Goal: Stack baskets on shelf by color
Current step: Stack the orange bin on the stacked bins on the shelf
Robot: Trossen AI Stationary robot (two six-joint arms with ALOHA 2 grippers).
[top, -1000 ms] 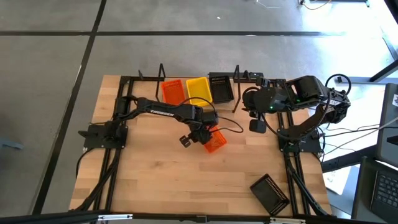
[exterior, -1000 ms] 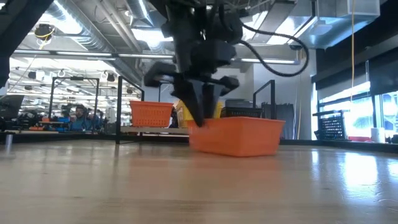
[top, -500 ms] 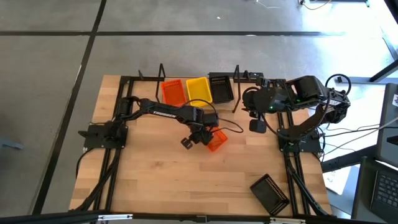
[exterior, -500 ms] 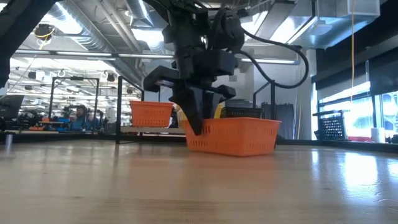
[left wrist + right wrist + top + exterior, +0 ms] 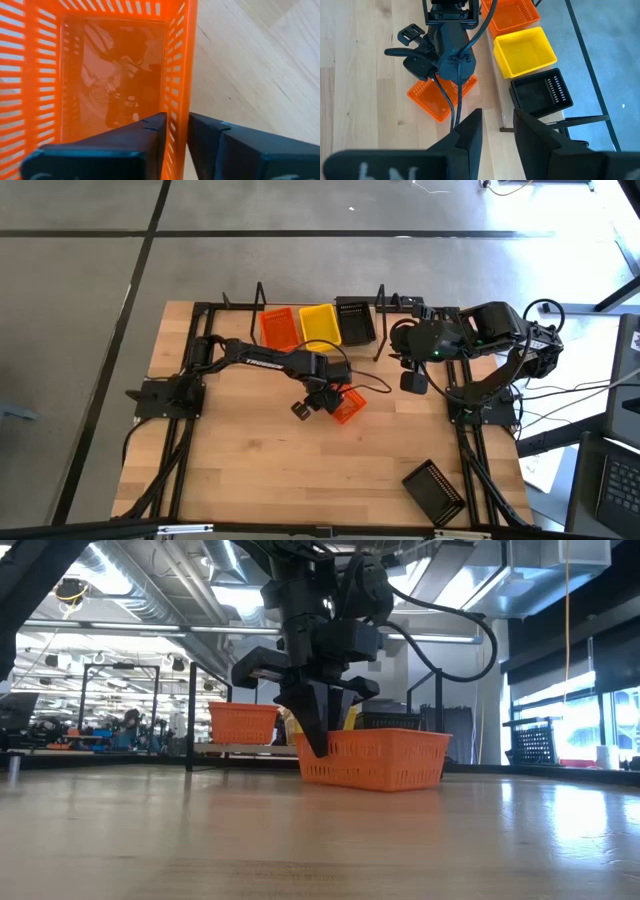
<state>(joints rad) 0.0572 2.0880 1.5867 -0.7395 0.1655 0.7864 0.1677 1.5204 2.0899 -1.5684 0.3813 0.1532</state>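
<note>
your left gripper (image 5: 318,745) pinches one wall of the loose orange basket (image 5: 346,405) at mid-table, one finger inside, one outside. the shelf (image 5: 318,345) lies toward the table's far edge, its orange stack (image 5: 279,328) at the left end, so the carry runs that way. your right gripper (image 5: 414,382), fingers slightly parted and empty, waits beside the shelf's right end.

White lettering on left arm (image 5: 262,361) reads "TROSSEN".
</note>
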